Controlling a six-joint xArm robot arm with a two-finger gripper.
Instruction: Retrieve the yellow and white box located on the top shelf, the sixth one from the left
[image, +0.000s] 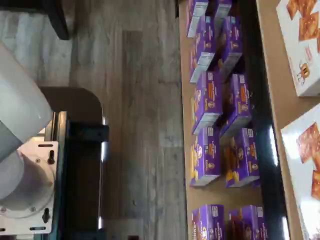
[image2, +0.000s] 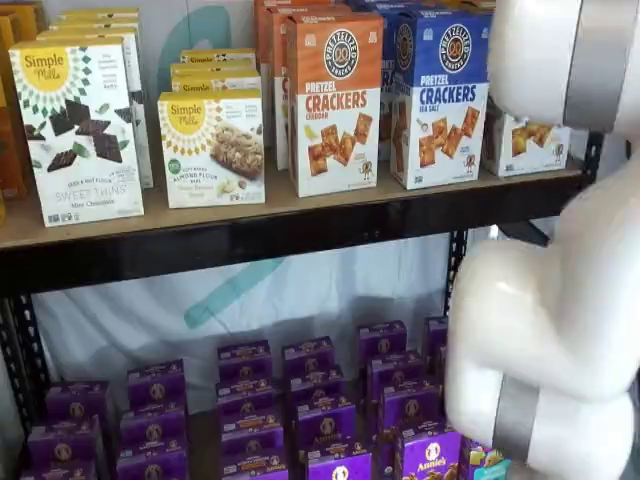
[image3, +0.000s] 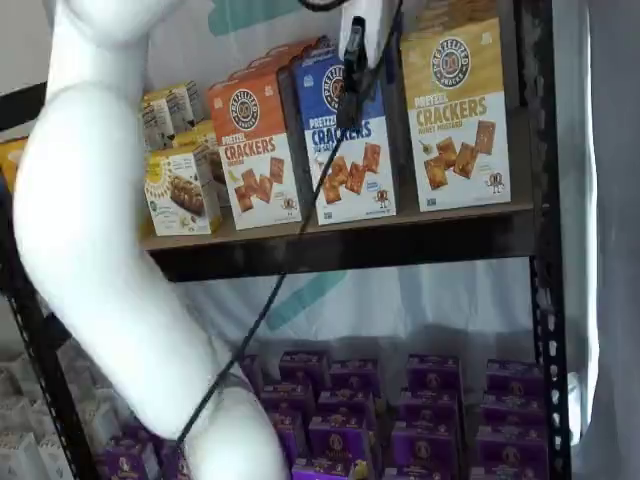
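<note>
At the upper right of a shelf view, the yellow and white box (image3: 456, 112) stands upright at the right end of the top shelf (image3: 400, 245), just beside a blue box (image3: 345, 140). The tool (image3: 355, 50) hangs at the top edge in front of that blue box; I cannot tell whether it is open (nothing seems held). Closing there could grab the wrong box, or topple a neighbour. Lower down, purple boxes (image3: 430, 400) fill the shelf below.

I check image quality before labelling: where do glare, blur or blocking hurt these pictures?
Wrist view: soft focus, bright glare streaks on the black beam. In a shelf view, the white arm hides most of the yellow and white box. In a shelf view, that box reads clearly.
</note>
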